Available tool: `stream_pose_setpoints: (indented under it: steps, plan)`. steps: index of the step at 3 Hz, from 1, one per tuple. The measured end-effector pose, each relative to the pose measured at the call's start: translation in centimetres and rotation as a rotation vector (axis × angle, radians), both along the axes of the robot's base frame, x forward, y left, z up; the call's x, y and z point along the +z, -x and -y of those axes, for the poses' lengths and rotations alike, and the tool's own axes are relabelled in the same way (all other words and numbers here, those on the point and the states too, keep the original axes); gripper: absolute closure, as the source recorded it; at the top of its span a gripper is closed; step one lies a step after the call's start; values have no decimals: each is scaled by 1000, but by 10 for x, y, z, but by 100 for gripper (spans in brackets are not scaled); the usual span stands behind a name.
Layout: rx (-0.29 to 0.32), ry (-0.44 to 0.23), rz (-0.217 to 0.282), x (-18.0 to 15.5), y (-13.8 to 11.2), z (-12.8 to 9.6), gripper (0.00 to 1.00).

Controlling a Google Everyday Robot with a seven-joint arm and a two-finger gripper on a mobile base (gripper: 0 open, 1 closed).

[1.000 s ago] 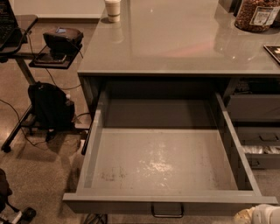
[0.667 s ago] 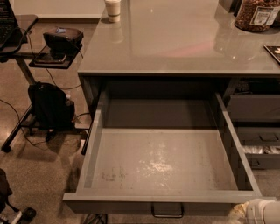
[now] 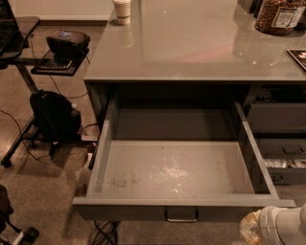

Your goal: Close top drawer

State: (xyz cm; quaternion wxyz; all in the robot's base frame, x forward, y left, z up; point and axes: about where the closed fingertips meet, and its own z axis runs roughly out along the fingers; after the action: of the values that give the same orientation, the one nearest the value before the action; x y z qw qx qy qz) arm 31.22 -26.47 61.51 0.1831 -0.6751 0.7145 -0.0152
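The top drawer (image 3: 177, 172) stands pulled far out from under the grey counter (image 3: 191, 43). It is wide, deep and dark grey, with a pale scuffed floor and nothing in it. Its flat front (image 3: 124, 209) faces me at the bottom, with one small central handle (image 3: 181, 215). My gripper (image 3: 277, 226) shows as a pale rounded shape at the bottom right corner, just in front of the drawer front's right end. Most of it is cut off by the picture's edge.
Shallower grey drawer fronts (image 3: 282, 153) stack to the right of the open drawer. A cup (image 3: 123, 10) and a jar (image 3: 279, 15) stand on the counter. A black backpack (image 3: 55, 117) and a side stand with a black device (image 3: 67, 43) are on the left floor.
My gripper has come further into view at the bottom right, moving left and up toward the drawer front. The drawer has slid in a little.
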Motion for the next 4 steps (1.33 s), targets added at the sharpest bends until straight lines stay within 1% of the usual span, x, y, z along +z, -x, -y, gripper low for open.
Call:
stream_pose_setpoints:
  steps: [1, 2, 3, 4]
  plan:
    - [12, -15, 51, -2, -36, -18, 100]
    - [12, -15, 51, -2, -37, -18, 100]
    - [43, -38, 96, 1, -61, -24, 100]
    - [54, -41, 107, 3, -65, -26, 100]
